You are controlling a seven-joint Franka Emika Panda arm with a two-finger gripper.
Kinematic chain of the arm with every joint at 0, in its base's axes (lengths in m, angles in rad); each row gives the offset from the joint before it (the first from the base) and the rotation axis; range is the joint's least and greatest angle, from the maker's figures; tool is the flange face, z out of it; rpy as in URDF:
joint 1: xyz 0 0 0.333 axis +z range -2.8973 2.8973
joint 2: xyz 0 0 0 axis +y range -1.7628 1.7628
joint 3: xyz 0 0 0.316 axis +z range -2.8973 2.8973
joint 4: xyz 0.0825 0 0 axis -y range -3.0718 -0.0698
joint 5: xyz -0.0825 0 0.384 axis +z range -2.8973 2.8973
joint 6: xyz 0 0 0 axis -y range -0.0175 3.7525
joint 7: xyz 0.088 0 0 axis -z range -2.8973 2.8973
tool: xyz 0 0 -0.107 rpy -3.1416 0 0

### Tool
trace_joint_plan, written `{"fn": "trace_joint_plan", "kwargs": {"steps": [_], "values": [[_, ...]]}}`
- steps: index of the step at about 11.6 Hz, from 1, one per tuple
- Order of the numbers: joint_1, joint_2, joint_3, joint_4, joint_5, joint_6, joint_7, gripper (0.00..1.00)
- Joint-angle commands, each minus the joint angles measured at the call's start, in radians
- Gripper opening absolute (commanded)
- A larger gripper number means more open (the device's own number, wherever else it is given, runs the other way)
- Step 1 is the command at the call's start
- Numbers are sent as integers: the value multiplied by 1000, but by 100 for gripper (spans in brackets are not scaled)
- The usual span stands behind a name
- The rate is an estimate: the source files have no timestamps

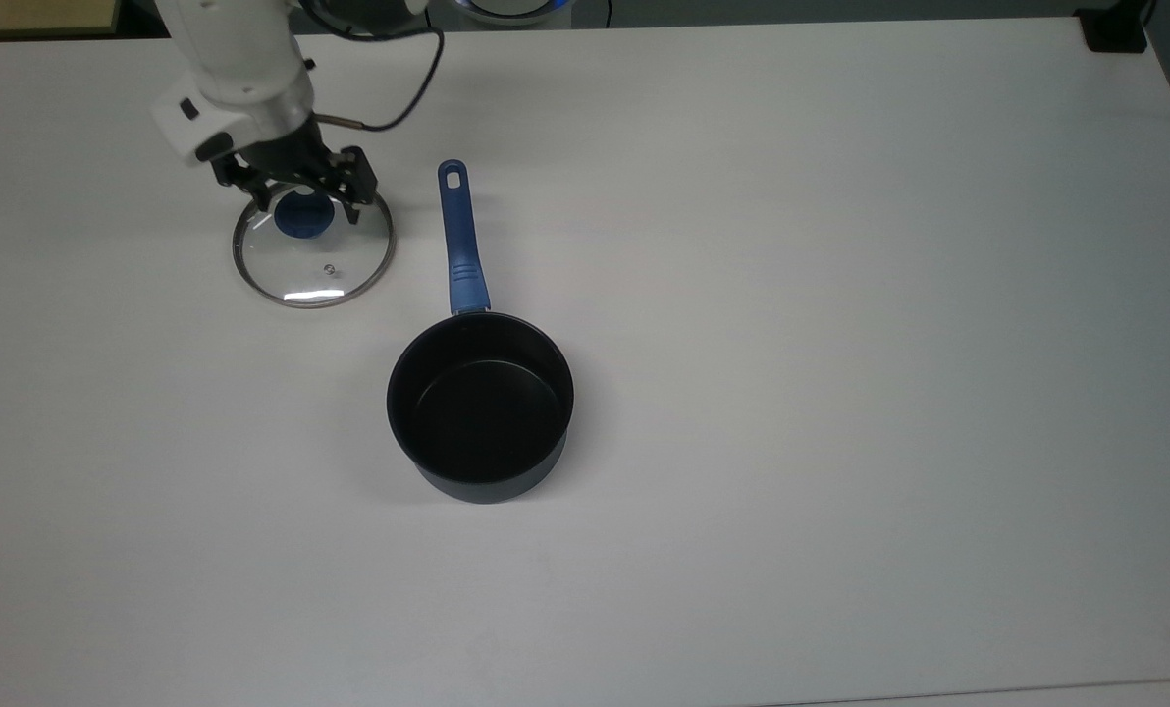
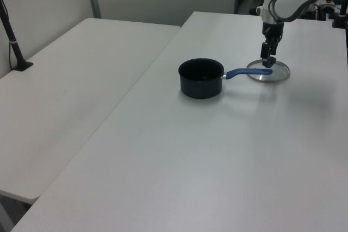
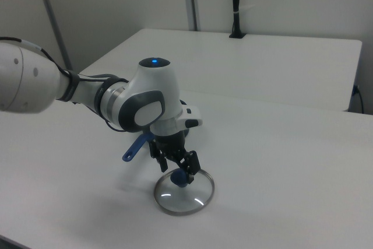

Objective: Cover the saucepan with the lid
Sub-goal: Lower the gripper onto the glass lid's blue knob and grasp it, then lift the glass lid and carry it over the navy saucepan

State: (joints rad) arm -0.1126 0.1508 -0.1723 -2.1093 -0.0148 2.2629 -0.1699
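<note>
Pincer (image 1: 302, 204) is hanging right over the lid's (image 1: 314, 257) blue knob (image 1: 300, 218), fingers spread wide, one each side of the knob, not gripping anything. In the right view the pincer (image 3: 178, 171) is sitting at knob height, but I can't tell if a pad is touching it.

Lid is lying flat on the white surface (image 1: 840, 295), knob up, at roughly 10 o'clock from the saucepan (image 1: 481, 405) in the top view. Knob-up is why the arm is approaching vertically: the knob is the only part that two fingers can get around, since the glass disc is too flat and wide.

Saucepan is standing upright and empty, with its blue handle (image 1: 459, 236) pointing to 12 o'clock in the top view. The handle is running just beside the lid's rim, near but apart. In the left view the lid (image 2: 268, 73) is sitting behind the handle tip.

My read: this is the pre-grasp stage and the lid isn't lifted yet. Next job is closing on the knob, lifting clear, then carrying toward 4 o'clock over the pan mouth. Risk: the lid's rim clipping the handle on the way across if the lift is too low, or the lid tilting if the grip is off-centre.
</note>
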Motion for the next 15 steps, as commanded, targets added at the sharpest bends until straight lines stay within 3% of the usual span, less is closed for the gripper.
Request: {"fn": "trace_joint_plan", "kwargs": {"steps": [1, 4, 6, 9, 12, 15], "values": [[4, 12, 19, -1, 15, 27, 35, 75], [4, 10, 19, 3, 15, 27, 27, 59], [-13, -2, 17, 95, 13, -29, 0, 55], [-41, 36, 19, 395, 25, -264, -43, 54], [34, 204, 20, 708, 68, -474, 59, 54], [135, 291, 20, 834, 99, -484, 212, 54]]}}
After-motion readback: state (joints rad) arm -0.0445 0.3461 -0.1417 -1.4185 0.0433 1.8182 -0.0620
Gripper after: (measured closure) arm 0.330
